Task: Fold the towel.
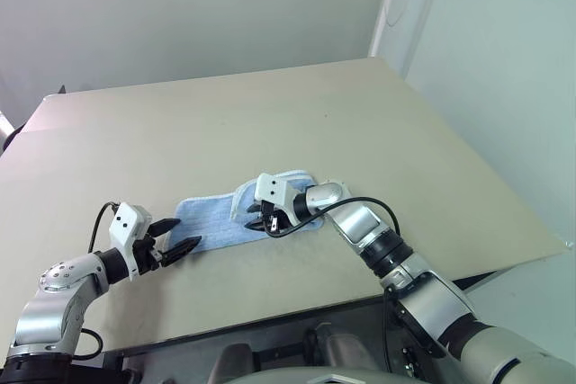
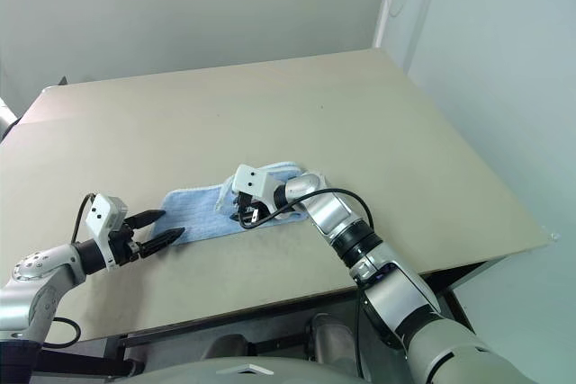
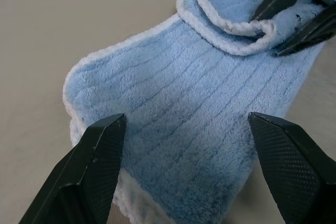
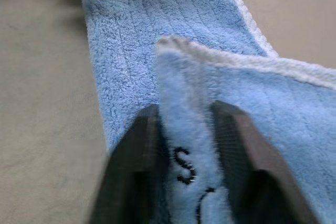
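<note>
I see the towel (image 1: 236,216) lying as a narrow light-blue strip near the front edge of the table (image 1: 297,123), roughly in the middle between my two arms. Its pile is ribbed terry with white piping along the edges. The right-hand end is lifted and turned back over the rest, so a doubled flap sits on top of the flat strip. Dark stitched lettering shows on that raised flap in the right wrist view.

My right gripper (image 1: 268,219) is closing on the towel, its two black fingers on either side of the upturned flap with the lettering between them. My left gripper (image 1: 176,236) has its fingers spread wide at the towel's left end, just at the edge, holding nothing.

The table is a plain beige top. Behind it stands a pale wall (image 1: 180,6), with a white corner post (image 1: 389,6) to the right.
</note>
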Tool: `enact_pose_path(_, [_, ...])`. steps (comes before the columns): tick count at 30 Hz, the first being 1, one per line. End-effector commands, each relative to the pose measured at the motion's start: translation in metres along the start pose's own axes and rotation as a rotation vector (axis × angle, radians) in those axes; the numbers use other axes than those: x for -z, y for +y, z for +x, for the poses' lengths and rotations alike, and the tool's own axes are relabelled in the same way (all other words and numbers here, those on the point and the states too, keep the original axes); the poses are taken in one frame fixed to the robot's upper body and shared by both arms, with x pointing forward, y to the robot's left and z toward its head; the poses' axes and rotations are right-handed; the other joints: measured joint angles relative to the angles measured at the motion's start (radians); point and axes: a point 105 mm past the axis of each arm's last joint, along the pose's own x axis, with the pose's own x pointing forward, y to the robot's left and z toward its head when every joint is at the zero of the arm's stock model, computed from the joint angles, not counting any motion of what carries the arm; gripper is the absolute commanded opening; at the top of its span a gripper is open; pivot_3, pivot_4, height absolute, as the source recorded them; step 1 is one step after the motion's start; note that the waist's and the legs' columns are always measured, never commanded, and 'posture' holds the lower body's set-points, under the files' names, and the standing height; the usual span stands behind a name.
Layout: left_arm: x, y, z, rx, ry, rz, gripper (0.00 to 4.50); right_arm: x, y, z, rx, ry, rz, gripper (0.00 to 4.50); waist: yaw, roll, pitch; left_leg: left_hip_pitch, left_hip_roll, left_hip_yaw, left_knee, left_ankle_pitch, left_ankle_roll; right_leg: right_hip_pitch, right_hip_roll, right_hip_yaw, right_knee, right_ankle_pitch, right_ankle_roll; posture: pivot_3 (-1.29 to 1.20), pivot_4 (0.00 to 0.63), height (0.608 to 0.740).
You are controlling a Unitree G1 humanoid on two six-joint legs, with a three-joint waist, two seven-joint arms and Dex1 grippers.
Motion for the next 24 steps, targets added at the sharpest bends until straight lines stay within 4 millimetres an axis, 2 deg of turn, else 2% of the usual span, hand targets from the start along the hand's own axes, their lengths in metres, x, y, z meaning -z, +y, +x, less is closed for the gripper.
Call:
enact_pose_path(1, [-0.011, 0.005, -0.006, -0.023, -0.026, 0.033, 3.91, -0.02, 0.001, -0.002, -0.01, -0.058, -0.045, 0.12, 0.0, 0.0, 0.0, 0.0, 0.0, 0.0, 0.0, 0.0, 0.0, 0.0, 0.0, 0.0, 0.0, 0.0, 0.0, 0.0, 0.0, 0.74])
enact_pose_path(11, [-0.011, 0.013, -0.013, -0.05, -0.015, 0.039, 3.91, -0.033, 0.029, -0.014, -0.15, -0.121, -0.064, 0.05, 0.0, 0.0, 0.0, 0.0, 0.0, 0.0, 0.0, 0.0, 0.0, 0.0, 0.0, 0.0, 0.0, 0.0, 0.0, 0.0, 0.0, 0.74])
enact_pose_path(19, [0.003, 0.023, -0.017, -0.115, 0.056, -0.02, 3.91, -0.016, 0.01, -0.003, -0.025, -0.048, -0.037, 0.05, 0.0, -0.001, -0.001, 0.001, 0.0, 0.0, 0.0, 0.0, 0.0, 0.0, 0.0, 0.0, 0.001, -0.001, -0.001, 0.0, 0.0, 0.74])
enact_pose_path(22, [0.006, 0.023, -0.02, -0.12, 0.073, -0.08, 3.91, -0.011, 0.006, -0.002, -0.007, -0.032, -0.024, 0.61, 0.0, -0.001, -0.001, 0.0, 0.0, 0.0, 0.0, 0.0, 0.0, 0.0, 0.0, 0.0, 0.0, 0.0, -0.001, 0.0, 0.0, 0.74])
enact_pose_path(24, [0.007, 0.024, -0.022, -0.126, 0.081, -0.123, 3.91, -0.013, 0.01, -0.004, -0.027, -0.056, -0.037, 1.28, -0.001, -0.001, -0.001, 0.0, 0.0, 0.0, 0.0, 0.0, 0.0, 0.0, 0.0, 0.0, 0.0, 0.0, 0.0, 0.0, 0.0, 0.74])
